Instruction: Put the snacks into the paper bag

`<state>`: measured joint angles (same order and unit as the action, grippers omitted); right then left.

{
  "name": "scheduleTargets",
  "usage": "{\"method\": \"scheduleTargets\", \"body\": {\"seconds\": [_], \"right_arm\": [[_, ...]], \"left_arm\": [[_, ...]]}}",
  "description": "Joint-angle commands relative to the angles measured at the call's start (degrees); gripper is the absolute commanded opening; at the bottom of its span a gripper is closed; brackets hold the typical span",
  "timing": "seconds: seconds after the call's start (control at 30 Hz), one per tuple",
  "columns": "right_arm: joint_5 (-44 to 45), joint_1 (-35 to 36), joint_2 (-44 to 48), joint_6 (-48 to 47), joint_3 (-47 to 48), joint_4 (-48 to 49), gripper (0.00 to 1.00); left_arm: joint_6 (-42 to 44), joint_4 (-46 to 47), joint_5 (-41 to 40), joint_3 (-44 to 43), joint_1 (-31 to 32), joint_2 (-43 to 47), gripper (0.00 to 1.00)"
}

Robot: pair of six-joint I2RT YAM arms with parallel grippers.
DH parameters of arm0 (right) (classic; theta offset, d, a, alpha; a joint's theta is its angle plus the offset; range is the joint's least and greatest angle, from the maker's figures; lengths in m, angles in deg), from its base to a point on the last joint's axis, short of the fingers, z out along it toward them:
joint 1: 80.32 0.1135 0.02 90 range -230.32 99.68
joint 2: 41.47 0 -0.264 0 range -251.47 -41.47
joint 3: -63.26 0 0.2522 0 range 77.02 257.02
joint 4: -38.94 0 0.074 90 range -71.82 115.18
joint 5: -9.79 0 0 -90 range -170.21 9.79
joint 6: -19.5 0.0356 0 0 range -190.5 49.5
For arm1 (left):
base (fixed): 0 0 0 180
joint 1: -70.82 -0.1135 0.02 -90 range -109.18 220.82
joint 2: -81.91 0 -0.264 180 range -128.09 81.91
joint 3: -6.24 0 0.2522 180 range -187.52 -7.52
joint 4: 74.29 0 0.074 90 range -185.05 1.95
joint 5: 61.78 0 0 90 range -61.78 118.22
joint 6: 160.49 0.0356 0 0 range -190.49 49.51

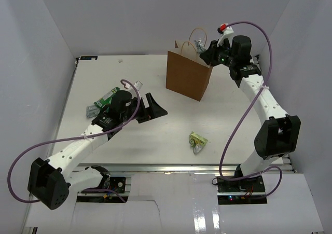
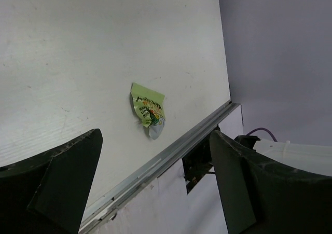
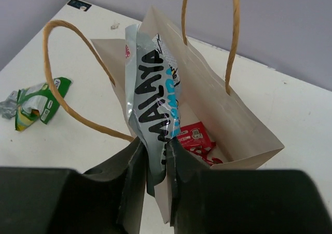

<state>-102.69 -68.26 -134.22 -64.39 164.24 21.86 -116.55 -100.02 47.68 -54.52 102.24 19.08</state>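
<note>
Toward the near edge of the table [image 1: 155, 140], a yellow-green packet [image 1: 197, 140] lies crumpled and alone, well apart from everything else. Farther in, on the left, the left gripper [image 1: 151, 108] hangs above the bare tabletop with its jaws spread wide and nothing between them. Its wrist camera looks down past both fingers [image 2: 67, 177] at that same packet. Just beyond the left arm lie a green packet [image 1: 107, 98] and a small silver one [image 1: 92, 110], close together on the table.

Farther back, right of centre, the brown paper bag [image 1: 188, 74] stands upright with its top open and both looped handles [image 3: 72, 78] raised. At the bottom of the bag lies a red packet [image 3: 197, 138]. At the bag's far right corner the right gripper [image 3: 155, 156] has its jaws narrowed onto one end of a silver-grey packet [image 3: 150, 99] with black lettering. This packet stretches across the open mouth of the bag.
</note>
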Motion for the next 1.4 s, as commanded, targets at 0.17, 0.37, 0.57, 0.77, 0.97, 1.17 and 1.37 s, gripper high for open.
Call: {"method": "scheduleTargets", "body": {"seconds": [0.17,0.37,0.57,0.77,0.97,1.17,1.37], "right_arm": [[0.2,-0.2,3.0,-4.0,1.2,1.6,0.55],[-4.7,-3.2,9.9,-5.8,-1.5,-1.6,0.82],[-20.1,-8.5,22.0,-22.0,-16.5,-11.2,0.98],[-17.7,-10.9,35.3,-26.1,-35.4,-13.2,0.98],[-18.2,-14.0,41.0,-25.3,-40.9,-14.8,0.98],[-21.1,-14.4,42.0,-24.7,-41.3,-15.7,0.98],[-50.0,-14.1,41.7,-68.9,-38.4,-49.2,0.98]], "left_arm": [[-11.7,1.9,-5.4,-0.9,9.5,-7.8,0.94],[-15.3,-2.2,-7.7,-7.6,14.3,-19.2,0.87],[-17.5,-12.4,-7.3,-18.4,17.9,-33.9,0.74],[-17.5,-21.0,-6.0,-30.8,22.2,-47.3,0.71],[-18.9,-28.0,-5.2,-38.2,23.9,-54.3,0.68],[-19.4,-30.6,-3.2,-39.7,24.4,-58.6,0.49],[-17.9,-30.5,-4.6,-40.4,24.2,-58.4,0.14]]}}
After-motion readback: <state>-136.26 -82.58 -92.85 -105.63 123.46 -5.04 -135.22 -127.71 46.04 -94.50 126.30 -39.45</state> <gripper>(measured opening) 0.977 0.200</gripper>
